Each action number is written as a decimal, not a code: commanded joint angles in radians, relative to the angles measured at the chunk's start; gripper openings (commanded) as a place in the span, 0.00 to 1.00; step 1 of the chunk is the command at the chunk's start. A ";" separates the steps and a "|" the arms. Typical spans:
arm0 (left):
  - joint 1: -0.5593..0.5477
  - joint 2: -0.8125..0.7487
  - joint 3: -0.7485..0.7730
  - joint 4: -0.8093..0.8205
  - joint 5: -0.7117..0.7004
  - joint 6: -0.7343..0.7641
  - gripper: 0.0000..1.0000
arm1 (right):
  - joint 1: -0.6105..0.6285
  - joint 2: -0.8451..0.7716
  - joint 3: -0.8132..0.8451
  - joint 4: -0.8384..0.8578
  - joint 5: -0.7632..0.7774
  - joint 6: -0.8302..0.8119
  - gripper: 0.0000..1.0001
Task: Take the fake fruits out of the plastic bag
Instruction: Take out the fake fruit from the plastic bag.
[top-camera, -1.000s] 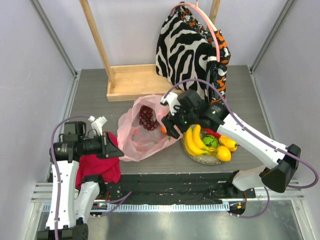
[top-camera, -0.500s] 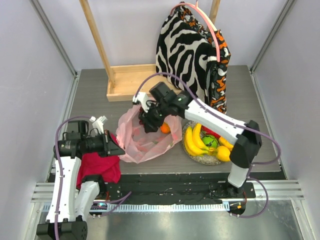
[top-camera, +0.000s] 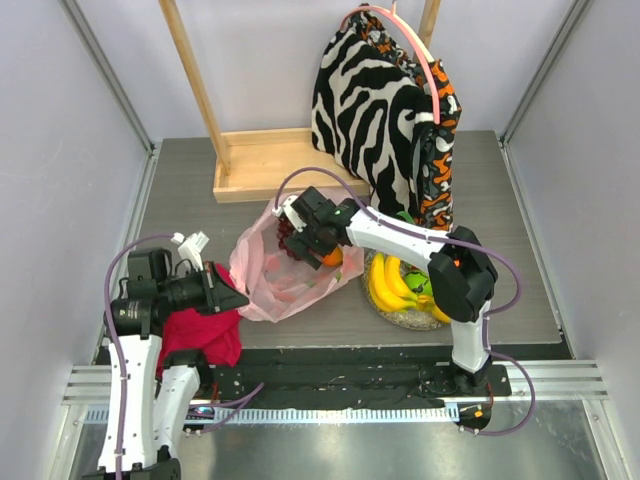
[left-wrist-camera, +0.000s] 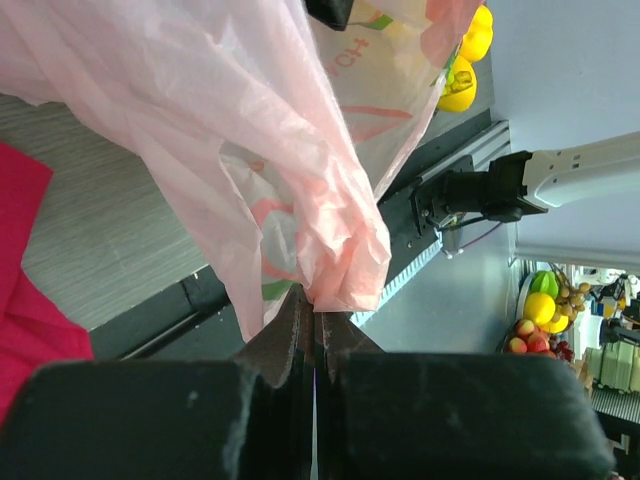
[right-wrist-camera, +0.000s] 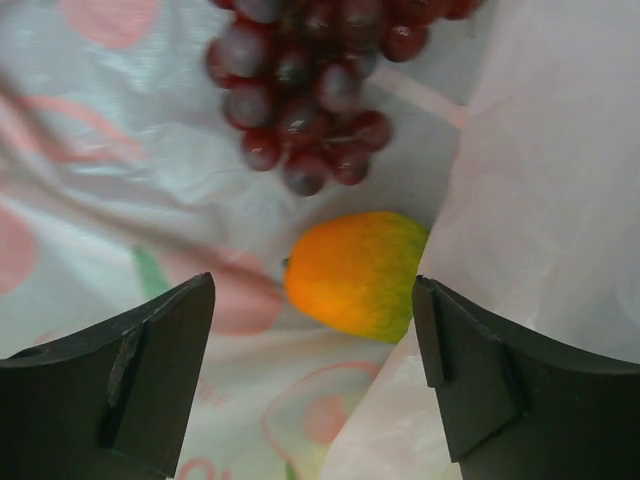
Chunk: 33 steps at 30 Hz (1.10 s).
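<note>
A grey table (top-camera: 180, 210) sits between pale walls, with a wooden frame (top-camera: 262, 160) at the back and a zebra-striped bag (top-camera: 372, 110) hanging to its right. From above, the pink plastic bag (top-camera: 270, 285) lies near the middle of the table, its mouth open upward. The right gripper (top-camera: 304, 236) reaches into that mouth, just beside the dark grapes (top-camera: 286, 228), and an orange fruit (top-camera: 332, 257) shows inside the bag next to it. To the right of the bag, a plate (top-camera: 405, 318) holds the bananas (top-camera: 385, 285) and a green fruit (top-camera: 418, 285). The left gripper (top-camera: 228, 298) meets the bag's near left edge, above a red cloth (top-camera: 200, 335) at the table's front edge.

The left wrist camera shows the left gripper (left-wrist-camera: 312, 318) with its jaws pressed together on a bunched fold of the bag (left-wrist-camera: 290, 140), which rises away from it, stretched and crinkled. The red cloth (left-wrist-camera: 25, 280) lies at the left, and a yellow fruit (left-wrist-camera: 468, 60) shows past the bag at the upper right.

The right wrist camera looks down into the bag (right-wrist-camera: 110, 190). The right gripper (right-wrist-camera: 312, 295) has its jaws spread wide and holds nothing. The orange fruit (right-wrist-camera: 352, 272), greenish at one end, lies on the bag's floor between the two fingers (right-wrist-camera: 130, 370), touching neither. The grapes (right-wrist-camera: 305, 100) lie just beyond it, and a fold of the bag's wall covers the right side.
</note>
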<state>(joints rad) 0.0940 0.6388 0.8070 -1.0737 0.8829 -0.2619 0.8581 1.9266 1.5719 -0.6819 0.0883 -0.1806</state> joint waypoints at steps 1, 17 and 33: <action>0.016 0.004 -0.028 0.103 0.027 -0.037 0.00 | -0.001 0.018 -0.042 0.067 0.171 -0.092 0.92; 0.023 -0.028 -0.042 0.118 0.044 -0.054 0.00 | -0.001 0.107 -0.110 0.088 0.162 -0.204 0.82; -0.060 0.015 -0.017 0.144 -0.007 -0.052 0.00 | 0.048 -0.113 0.330 -0.218 -0.501 -0.051 0.22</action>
<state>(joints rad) 0.0486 0.6338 0.7589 -0.9825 0.8864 -0.3069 0.8856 1.9499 1.8496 -0.7895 -0.1616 -0.3084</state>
